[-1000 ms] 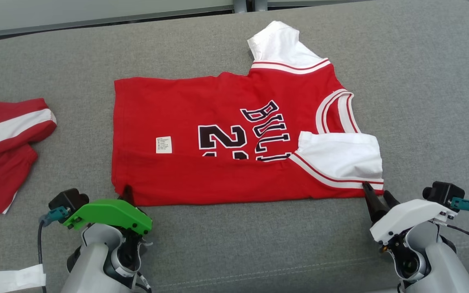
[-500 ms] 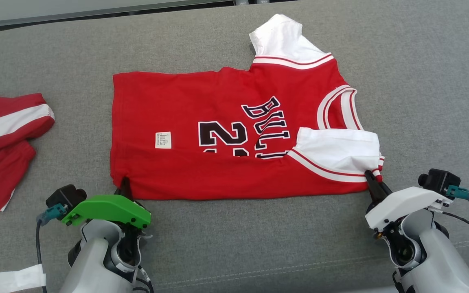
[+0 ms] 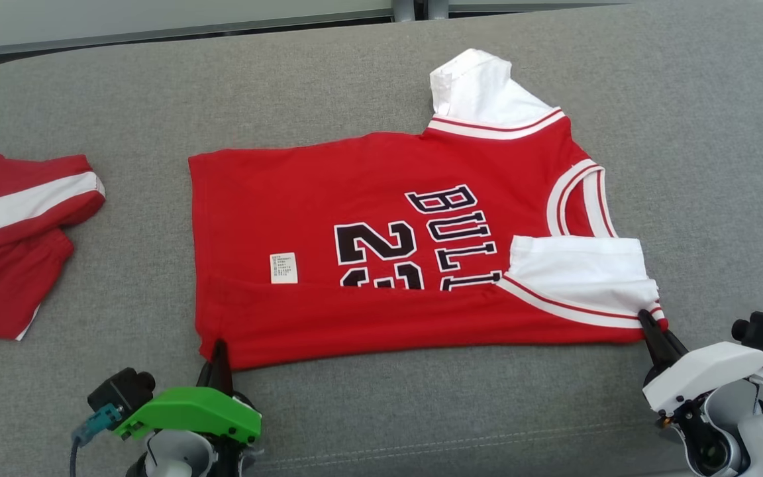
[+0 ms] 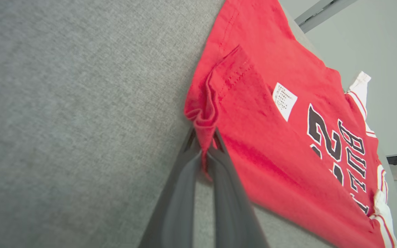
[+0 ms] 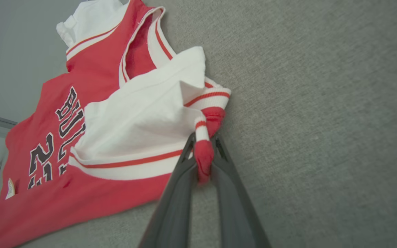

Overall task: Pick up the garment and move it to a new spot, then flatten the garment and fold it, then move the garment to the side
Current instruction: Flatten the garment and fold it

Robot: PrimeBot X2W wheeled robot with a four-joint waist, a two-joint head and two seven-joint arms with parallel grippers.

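right gripper point(image 5: 203, 143) has just gone from wide apart to clamped on the red bulls jersey point(image 3: 381, 199), with the striped trim at its near shoulder corner bunched between the jaws. left gripper point(image 4: 203, 141) was already pinched tight on the near hem corner and stays so. i read that as both near corners secured, to tug the near edge straight. the jersey lies mid grey cushion point(image 3: 355, 79), hem to my left, collar right. its near edge is doubled over the number, the near white sleeve is tucked in, and the far one sticks out. care label point(image 3: 283, 267) shows. red shorts point(image 3: 17, 245) sit well apart, left.
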